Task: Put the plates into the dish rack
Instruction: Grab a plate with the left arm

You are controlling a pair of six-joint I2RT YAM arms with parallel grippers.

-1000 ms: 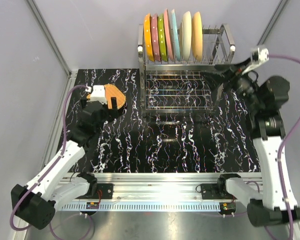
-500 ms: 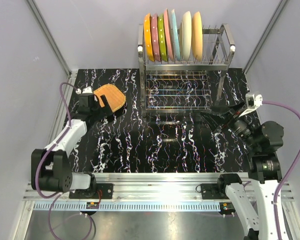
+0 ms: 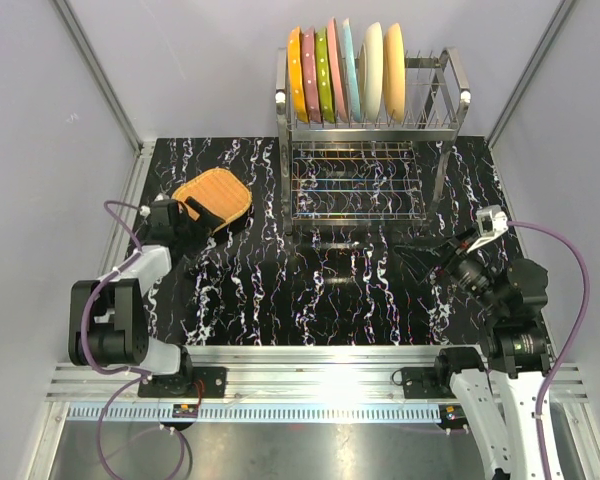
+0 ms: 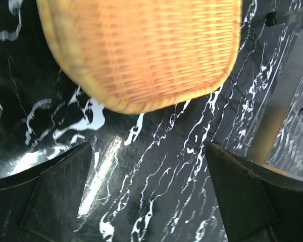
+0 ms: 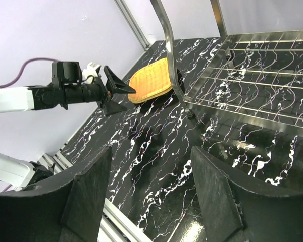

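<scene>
Seven plates (image 3: 345,72) stand in the dish rack (image 3: 355,185); one tan woven plate (image 3: 215,195) lies on the table (image 3: 310,290). We log left gripper (image 4: 147,151) wide, right gripper (image 5: 151,151) parted, both empty.

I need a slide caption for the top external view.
Plates stand upright in the dish rack; one tan plate lies on the table before the open left gripper.
</scene>
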